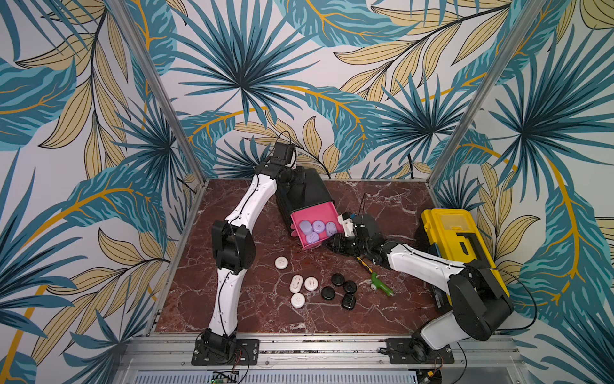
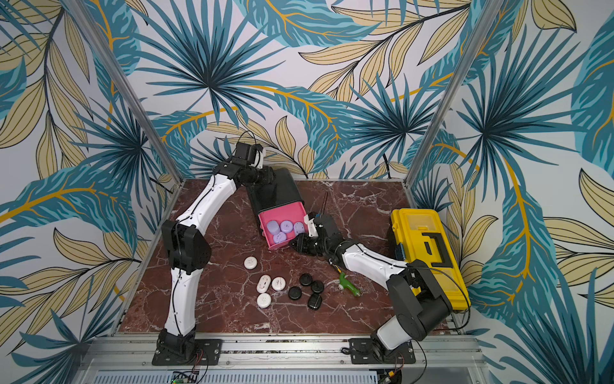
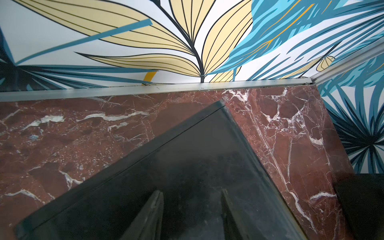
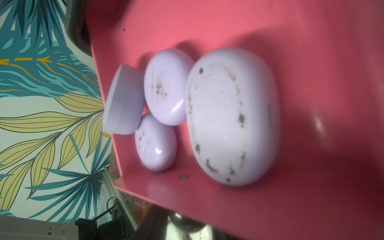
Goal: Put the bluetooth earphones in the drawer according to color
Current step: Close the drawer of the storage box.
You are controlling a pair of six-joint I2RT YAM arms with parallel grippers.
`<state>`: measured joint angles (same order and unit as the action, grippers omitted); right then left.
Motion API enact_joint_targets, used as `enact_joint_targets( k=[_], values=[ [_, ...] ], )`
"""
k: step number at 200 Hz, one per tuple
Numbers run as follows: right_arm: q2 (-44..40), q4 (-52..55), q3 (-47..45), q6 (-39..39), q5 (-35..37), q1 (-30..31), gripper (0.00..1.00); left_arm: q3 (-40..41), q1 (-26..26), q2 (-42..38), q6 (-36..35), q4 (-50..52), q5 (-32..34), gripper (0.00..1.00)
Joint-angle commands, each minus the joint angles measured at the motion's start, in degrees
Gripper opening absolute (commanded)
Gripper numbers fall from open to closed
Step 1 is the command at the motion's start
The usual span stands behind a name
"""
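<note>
Far centre: black cabinet (image 1: 309,189), its pink drawer (image 1: 320,212) pulled out toward the near right. Four lilac cases (image 1: 318,226) lie inside. Nearer, on the table (image 1: 265,232): four white cases (image 1: 296,283) and, to their right, four black cases (image 1: 338,279). On the cabinet top, left gripper (image 3: 191,192), jaws slightly apart, holding nothing. At the drawer front, right gripper (image 1: 329,245); jaws hidden, cannot tell.

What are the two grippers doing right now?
Left gripper: open, over the black cabinet, holding nothing.
Right gripper: at the pink drawer front; cannot be told.
</note>
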<state>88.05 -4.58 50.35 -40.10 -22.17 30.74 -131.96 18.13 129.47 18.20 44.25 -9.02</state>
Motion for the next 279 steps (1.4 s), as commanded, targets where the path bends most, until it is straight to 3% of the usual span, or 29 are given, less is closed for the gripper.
enact_joint_targets(
  k=[1, 124, 279],
  values=[
    [-2.8, -5.8, -0.1, 0.2, 1.3, -0.2, 0.28, 3.4, 0.1, 2.3, -0.4, 5.1, 0.2, 0.49],
    [0.8, -5.4, 6.5, 0.3, 2.4, -0.2, 0.28, 5.0, 0.0, 2.3, -0.7, 5.2, 0.2, 0.47],
    [13.5, -7.9, 17.9, -2.3, 10.1, -0.2, 0.32, 7.9, 0.1, 1.8, -0.4, 4.9, -1.0, 0.44]
  ],
)
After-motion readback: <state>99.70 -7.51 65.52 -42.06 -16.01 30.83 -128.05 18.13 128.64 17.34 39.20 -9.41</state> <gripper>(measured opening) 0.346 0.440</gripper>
